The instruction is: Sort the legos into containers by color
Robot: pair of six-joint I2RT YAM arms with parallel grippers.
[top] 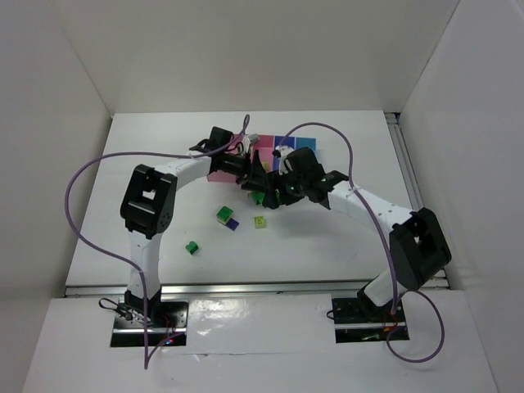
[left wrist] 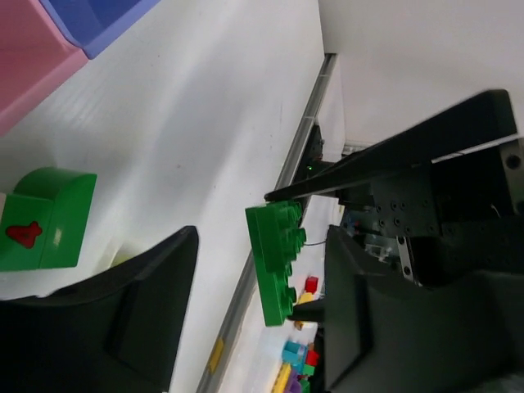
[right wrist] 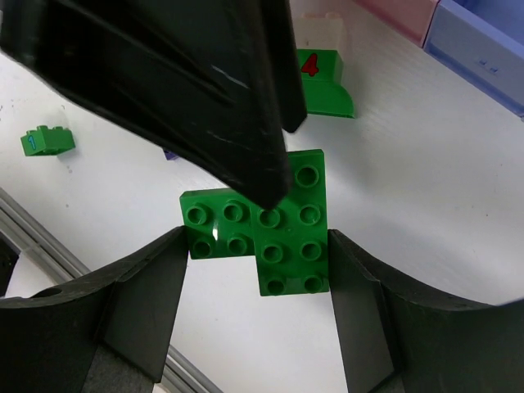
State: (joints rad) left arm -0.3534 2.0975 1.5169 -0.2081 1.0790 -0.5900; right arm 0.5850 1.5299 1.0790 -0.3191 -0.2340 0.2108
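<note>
A flat dark green lego plate [right wrist: 291, 237], L-shaped with studs up, hangs above the table. My right gripper [right wrist: 254, 239] is shut on it, its fingers pressing on the plate's two side edges. In the left wrist view the same plate [left wrist: 272, 262] shows edge-on between the fingers of my left gripper [left wrist: 262, 233], which is open with a gap on each side. Both grippers [top: 250, 173] [top: 274, 190] meet just in front of the containers: a pink tray [top: 221, 169] and a blue tray [top: 304, 145]. One left finger [right wrist: 205, 90] covers the plate's far end.
Loose legos lie on the table: a green one [top: 191, 247], a green one [top: 223, 214] beside a dark blue one [top: 232, 223], and a yellow-green one [top: 259, 222]. A green curved brick with a red mark [right wrist: 323, 82] sits near the trays. A metal rail [left wrist: 286, 180] edges the table's right side.
</note>
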